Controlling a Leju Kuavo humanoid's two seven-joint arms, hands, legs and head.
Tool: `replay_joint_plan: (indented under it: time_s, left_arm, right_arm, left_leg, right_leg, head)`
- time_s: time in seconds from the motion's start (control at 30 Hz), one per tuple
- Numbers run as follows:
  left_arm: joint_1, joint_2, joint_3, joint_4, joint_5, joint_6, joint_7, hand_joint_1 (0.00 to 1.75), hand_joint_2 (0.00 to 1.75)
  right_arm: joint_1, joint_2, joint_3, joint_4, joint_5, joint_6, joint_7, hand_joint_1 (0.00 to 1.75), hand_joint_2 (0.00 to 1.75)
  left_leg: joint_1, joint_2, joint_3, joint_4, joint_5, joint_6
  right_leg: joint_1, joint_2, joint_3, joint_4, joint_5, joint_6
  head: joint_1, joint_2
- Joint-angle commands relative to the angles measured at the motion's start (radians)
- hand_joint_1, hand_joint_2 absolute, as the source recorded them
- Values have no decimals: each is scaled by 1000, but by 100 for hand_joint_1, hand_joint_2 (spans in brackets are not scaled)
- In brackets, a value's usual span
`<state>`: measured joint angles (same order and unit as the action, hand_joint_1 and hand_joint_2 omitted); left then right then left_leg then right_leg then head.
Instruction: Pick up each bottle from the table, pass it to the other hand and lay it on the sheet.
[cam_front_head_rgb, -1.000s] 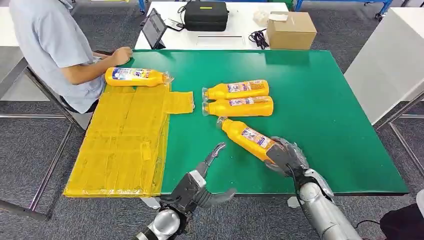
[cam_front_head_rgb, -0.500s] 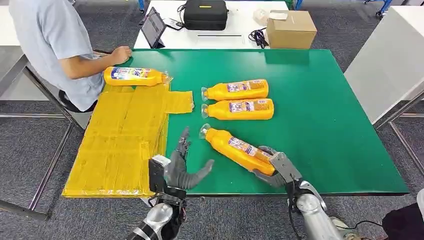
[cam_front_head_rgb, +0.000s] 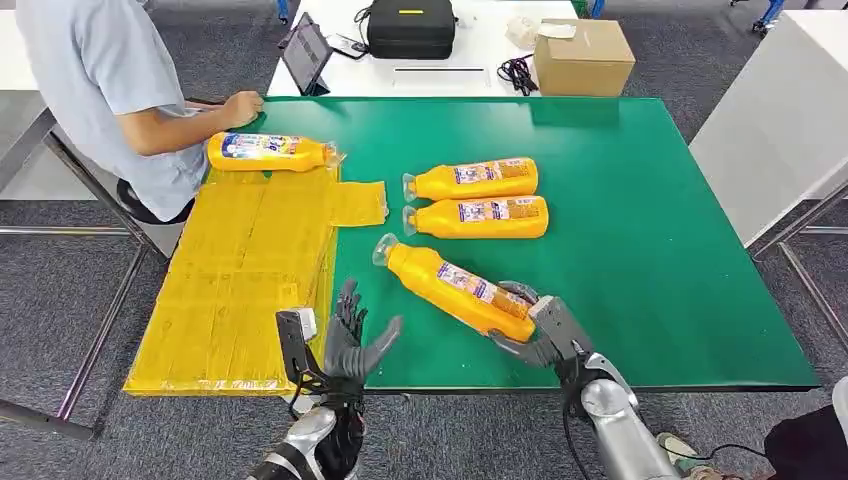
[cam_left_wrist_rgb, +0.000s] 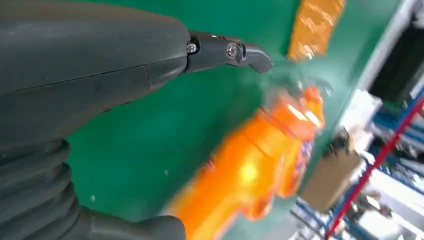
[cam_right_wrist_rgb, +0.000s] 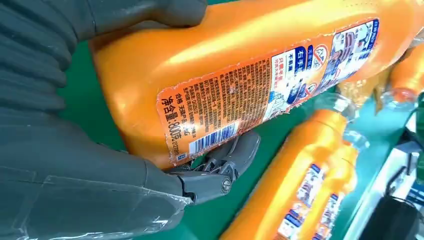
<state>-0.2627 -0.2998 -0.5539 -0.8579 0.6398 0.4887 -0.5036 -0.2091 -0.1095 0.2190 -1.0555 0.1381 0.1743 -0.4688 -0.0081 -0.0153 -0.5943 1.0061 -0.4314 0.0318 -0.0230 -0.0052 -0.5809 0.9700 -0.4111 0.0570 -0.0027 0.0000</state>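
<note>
The right hand was wrapped around a bottle's base; the left hand was held open, empty, beside the sheet.

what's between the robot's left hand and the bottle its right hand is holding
Only bare green table, in the head view: the open left hand sits apart from the held bottle.

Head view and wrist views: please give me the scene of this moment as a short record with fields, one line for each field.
held bottle: orange bottle, gripped at its base end by the right hand, cap end pointing toward the left hand
left hand: holds nothing, fingers spread, near the table's front edge
bottles waiting: two lying side by side on the green table
bottle on sheet: one, at the far end of the yellow sheet
person: seated at the far left, hand on the table
</note>
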Motion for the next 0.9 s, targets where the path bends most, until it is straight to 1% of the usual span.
replay_joint_plan:
  time_s: [0.03, 0.17, 0.23, 0.3, 0.37, 0.43, 0.5, 0.53, 0.6, 0.7, 0.73, 0.77, 0.87, 0.9]
  left_arm:
    - [-45, 8, 26, 114, 16, 17, -17, 0, 175]
    - [-45, 8, 26, 114, 16, 17, -17, 0, 175]
    - [-42, 8, 29, 105, 25, 26, -23, 0, 175]
    - [-35, 11, 50, 108, 68, 3, 16, 0, 175]
    - [-26, 25, 76, 107, 136, -78, 69, 0, 175]
    - [-18, 39, 98, 85, 184, -177, 80, 0, 175]
    - [-15, 50, 105, 63, 194, -225, 72, 0, 175]
    - [-14, 52, 110, 55, 197, -241, 69, 0, 175]
    - [-17, 53, 111, 54, 197, -240, 69, 0, 175]
    - [-16, 50, 110, 52, 196, -239, 68, 0, 175]
    - [-12, 50, 113, 43, 199, -255, 67, 0, 175]
    - [-9, 55, 110, 32, 206, -314, 65, 0, 175]
    - [-3, 59, 118, 24, 249, -461, 115, 0, 175]
    - [-6, 57, 120, 35, 254, -505, 120, 0, 175]
  right_arm:
    - [-41, 10, 32, 25, -9, -10, 3, 175, 175]
    - [-41, 10, 32, 25, -9, -10, 3, 175, 175]
    - [-37, 10, 32, 14, -14, -12, 0, 175, 175]
    - [-39, 14, 35, 5, -29, 1, -7, 175, 175]
    - [-61, 21, 60, 4, -38, 25, -13, 175, 175]
    - [-78, 30, 91, 5, -45, 47, -21, 175, 175]
    - [-85, 38, 112, 3, -54, 65, -28, 175, 175]
    - [-85, 39, 119, 1, -55, 66, -31, 175, 175]
    - [-83, 41, 121, 2, -55, 65, -30, 175, 175]
    - [-80, 39, 121, 1, -55, 66, -32, 175, 175]
    - [-80, 35, 127, -1, -59, 72, -38, 175, 175]
    - [-83, 34, 138, 2, -62, 83, -51, 175, 175]
    - [-91, 42, 166, 20, -58, 100, -78, 175, 175]
    - [-95, 45, 175, 24, -57, 106, -95, 175, 175]
  left_leg:
    - [1, 2, 1, 0, -1, -1]
    - [1, 4, 3, 0, -2, -2]
    - [0, 2, 1, 0, 0, -1]
    - [1, 3, 1, 1, -1, -2]
    - [1, 5, 2, 0, -2, -2]
    - [1, 7, 2, 0, -2, -2]
    - [1, 7, 2, 0, -2, -2]
    - [2, 9, 3, 1, -2, -3]
    - [1, 5, 1, 0, -1, -2]
    - [2, 5, 3, 1, -2, -3]
    - [1, 4, 1, 0, -1, -2]
    - [2, 5, 2, 1, -2, -3]
    - [1, 4, 1, 0, -1, -1]
    - [2, 6, 2, 1, -2, -2]
  right_leg:
    - [1, 2, 1, 0, 0, -2]
    - [1, 4, 2, 0, 0, -3]
    - [0, 1, 1, 0, 0, -1]
    - [1, 2, 1, 0, 0, -2]
    - [1, 4, 1, 0, 0, -3]
    - [1, 6, 1, 0, 0, -3]
    - [1, 6, 0, 0, 1, -3]
    - [2, 8, 1, 1, 0, -4]
    - [1, 4, 0, 0, 0, -2]
    - [2, 4, 2, 0, 0, -3]
    - [1, 3, 0, 0, 0, -2]
    - [2, 4, 2, 1, -1, -3]
    - [1, 3, 0, 0, 0, -2]
    - [2, 6, 2, 0, 0, -3]
  head:
    - [0, 0]
    - [0, 0]
    - [0, 0]
    - [0, 0]
    - [0, 0]
    - [0, 0]
    - [0, 0]
    - [0, 0]
    - [0, 0]
    - [0, 0]
    - [0, 0]
    - [0, 0]
    - [0, 0]
    - [0, 0]
